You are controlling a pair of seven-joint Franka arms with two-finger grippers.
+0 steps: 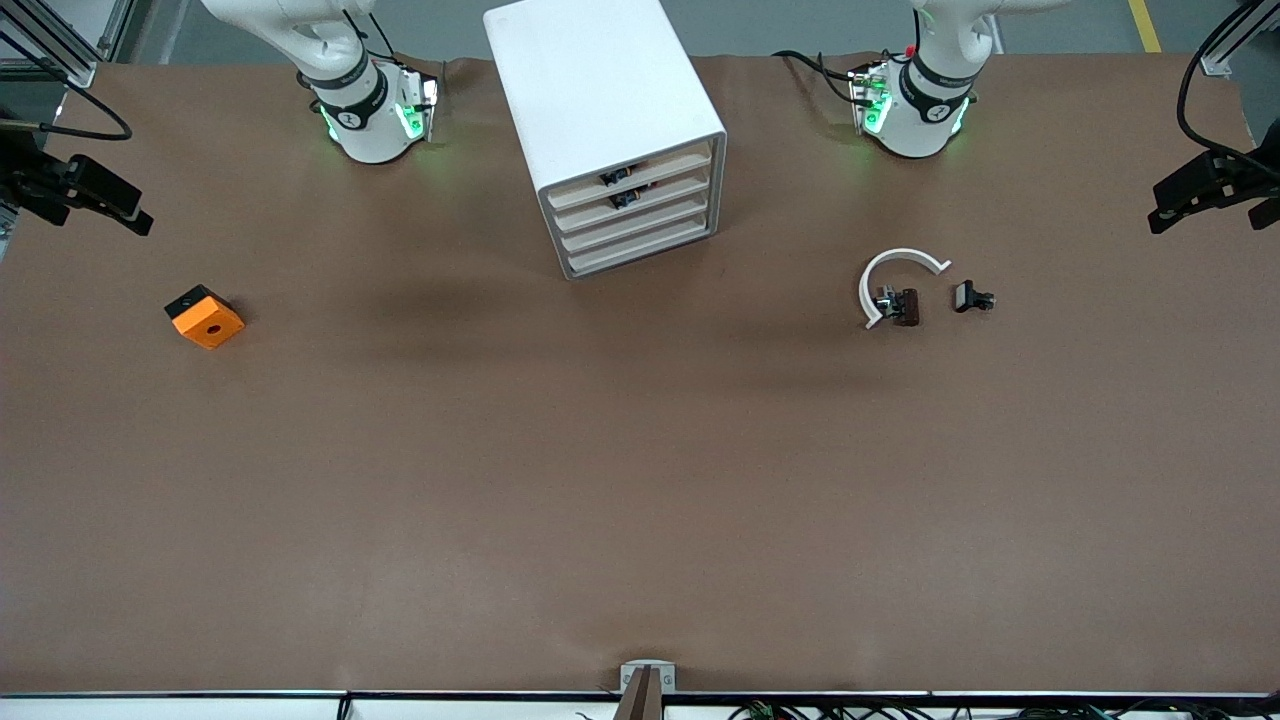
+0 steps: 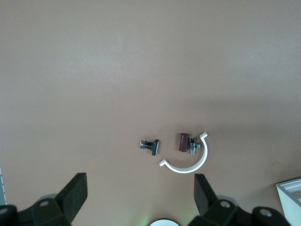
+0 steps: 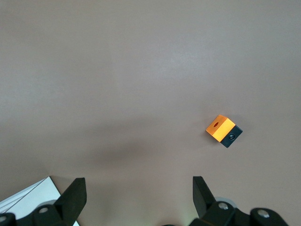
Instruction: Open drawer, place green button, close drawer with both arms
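The white cabinet [image 1: 600, 110] stands between the two arm bases, and its corner shows in both wrist views [image 2: 291, 195] [image 3: 28, 197]. The drawer [image 1: 640, 224], third down with a cream front, is pushed in flush. No button shows in any view. My left gripper [image 2: 140, 183] hangs open and empty, high over the table by the left arm's base [image 1: 915, 100]. Equally high by the right arm's base [image 1: 370, 110], my right gripper [image 3: 138, 184] is open and empty. Both grippers appear in the front view.
A white C-shaped ring [image 1: 890, 280] [image 2: 190, 162] lies toward the left arm's end, around a brown and metal part [image 1: 900, 303]. A small black piece [image 1: 972, 297] lies beside it. An orange cube [image 1: 205, 317] [image 3: 220, 127] sits toward the right arm's end. My black grippers [image 1: 85, 190] flank the table.
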